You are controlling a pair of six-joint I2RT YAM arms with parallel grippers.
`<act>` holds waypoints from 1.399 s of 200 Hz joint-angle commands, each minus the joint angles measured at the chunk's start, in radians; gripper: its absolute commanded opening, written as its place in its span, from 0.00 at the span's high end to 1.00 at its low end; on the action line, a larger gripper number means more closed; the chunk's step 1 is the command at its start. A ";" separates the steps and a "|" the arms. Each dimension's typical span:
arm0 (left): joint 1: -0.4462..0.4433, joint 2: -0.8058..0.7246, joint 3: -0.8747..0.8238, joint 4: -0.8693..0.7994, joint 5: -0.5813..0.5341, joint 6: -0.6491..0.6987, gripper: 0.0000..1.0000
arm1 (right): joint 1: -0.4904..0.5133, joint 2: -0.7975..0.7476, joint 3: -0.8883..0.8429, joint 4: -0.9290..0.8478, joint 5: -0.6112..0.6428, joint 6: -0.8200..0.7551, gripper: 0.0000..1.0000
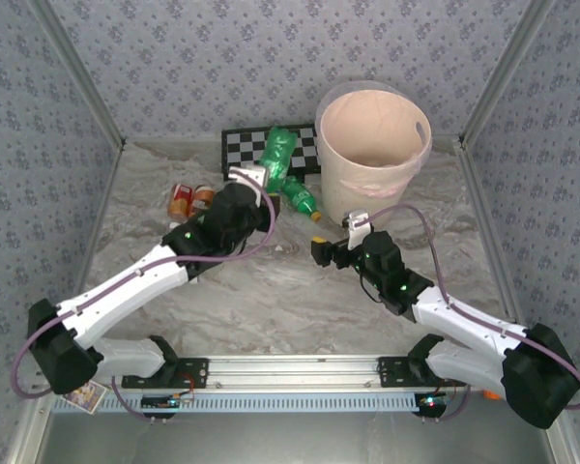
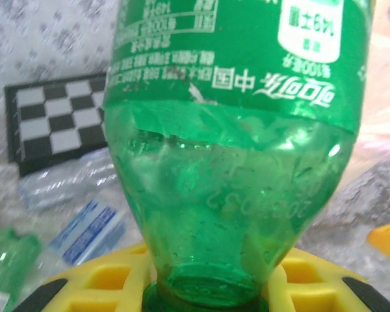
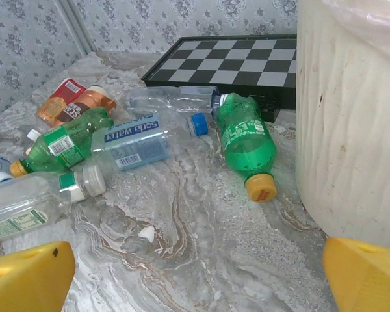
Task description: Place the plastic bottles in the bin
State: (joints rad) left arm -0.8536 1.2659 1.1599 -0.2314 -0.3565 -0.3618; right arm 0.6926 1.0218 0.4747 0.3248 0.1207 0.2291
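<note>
Bright, even, diffuse light; soft shadows. Left wrist view is blurred at close range, green bottle (image 2: 234, 162) glinting, right edge perhaps overexposed.

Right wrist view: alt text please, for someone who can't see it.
Plastic bottles lie scattered on a marble table, a yellow-capped green bottle nearest the pale bin at right, a clear blue-labelled bottle and red-labelled bottles further left. A checkerboard lies behind them; the right gripper hangs open and empty in the foreground.

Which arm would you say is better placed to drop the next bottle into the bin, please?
Left. The left claw is already shut on a green bottle close to the bin, while the right claw is open and empty.
</note>
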 commanded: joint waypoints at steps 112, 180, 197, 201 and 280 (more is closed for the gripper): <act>-0.029 0.690 0.988 -0.241 0.080 0.194 0.82 | 0.013 -0.004 -0.004 0.021 0.030 0.002 0.00; -0.024 1.021 1.529 -0.487 0.098 0.230 0.75 | 0.014 -0.019 -0.007 0.019 0.037 0.001 0.00; -0.024 1.041 1.563 -0.492 0.109 0.226 0.54 | 0.015 -0.020 -0.007 0.019 0.034 0.001 0.00; -0.024 1.040 1.563 -0.492 0.109 0.224 0.46 | 0.015 -0.020 -0.007 0.018 0.034 0.001 0.00; -0.071 0.925 1.509 -0.522 0.043 0.248 0.11 | 0.016 -0.025 -0.008 0.020 0.028 0.005 0.00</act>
State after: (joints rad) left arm -0.9001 2.2944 2.6778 -0.7387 -0.2634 -0.1387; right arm 0.7010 1.0111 0.4736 0.3267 0.1360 0.2291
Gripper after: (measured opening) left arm 0.889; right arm 0.996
